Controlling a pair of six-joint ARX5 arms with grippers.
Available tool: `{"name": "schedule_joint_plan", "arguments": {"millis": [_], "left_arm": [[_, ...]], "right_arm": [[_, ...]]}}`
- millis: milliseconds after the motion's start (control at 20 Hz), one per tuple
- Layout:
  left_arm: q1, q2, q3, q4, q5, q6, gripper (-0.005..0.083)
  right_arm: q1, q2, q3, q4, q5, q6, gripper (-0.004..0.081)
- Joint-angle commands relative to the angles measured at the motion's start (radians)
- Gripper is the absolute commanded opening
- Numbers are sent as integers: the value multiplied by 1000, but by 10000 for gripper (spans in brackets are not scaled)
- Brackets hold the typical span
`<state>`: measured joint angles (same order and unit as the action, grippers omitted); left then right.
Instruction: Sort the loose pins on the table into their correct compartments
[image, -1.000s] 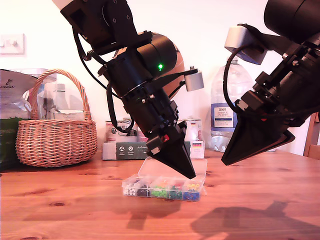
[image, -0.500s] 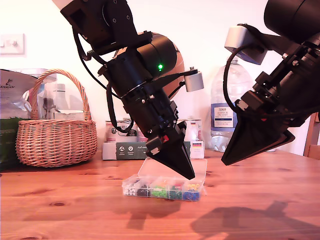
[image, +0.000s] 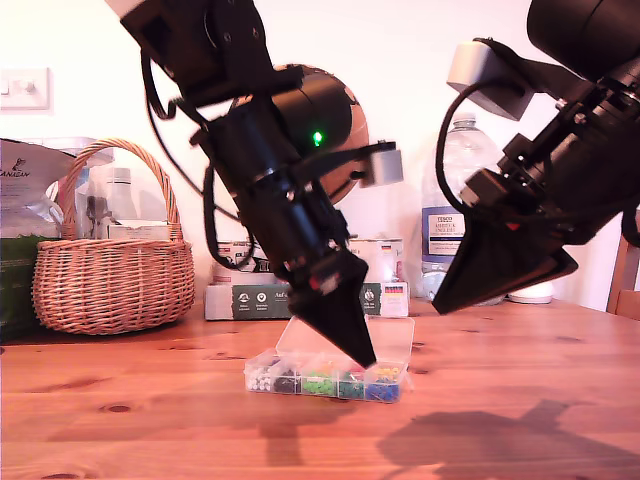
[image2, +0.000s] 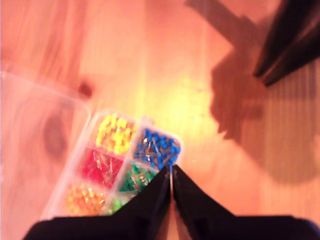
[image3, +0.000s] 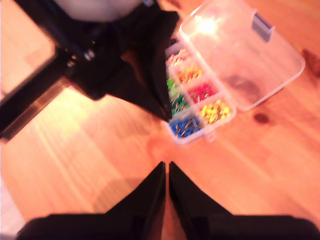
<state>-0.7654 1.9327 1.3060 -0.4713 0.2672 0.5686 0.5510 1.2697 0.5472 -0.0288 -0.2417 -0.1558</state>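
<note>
A small clear plastic box lies on the wooden table with its hinged lid open. Its compartments hold blue pins, yellow pins, red pins and green pins. My first gripper is shut just above the blue compartment, and a thin pale shaft shows between its tips. In the exterior view its tip hangs over the box's right end. My second gripper is shut and held higher, at the exterior view's right. I see no loose pins lying on the table.
A wicker basket stands at the back on the exterior view's left, beside a green bag. Cardboard boxes and a large water bottle line the back edge behind the pin box.
My first gripper has dropped lower and swung slightly to the exterior view's left over the box. The second arm has shifted a little left and up.
</note>
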Motion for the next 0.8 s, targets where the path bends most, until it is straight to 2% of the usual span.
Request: {"name": "schedule_joint_plan", "arguments": {"millis": [0,50,150,400,500,750], "left_arm": [[0,-64,-8,18,-2,-92,-24],[5,-80,-8,34,-12,-157,-24],[14,-109,-8,68,-24,-212,-24],[43,-179,-56,162,-26,-298,-24],[58,-232,-140,250,-27,-319,-24],[91,-445,-431,515,-49,-465,-24]], "right_arm": [[-3,-14,-18,30,26,21,-12],[-3,-28,-18,43,50,27,-12],[-3,-68,-19,55,96,30,-12],[-31,-225,-66,120,185,90,-12],[-60,-298,-103,122,205,108,-12],[-129,-503,-187,118,194,157,-12]]}}
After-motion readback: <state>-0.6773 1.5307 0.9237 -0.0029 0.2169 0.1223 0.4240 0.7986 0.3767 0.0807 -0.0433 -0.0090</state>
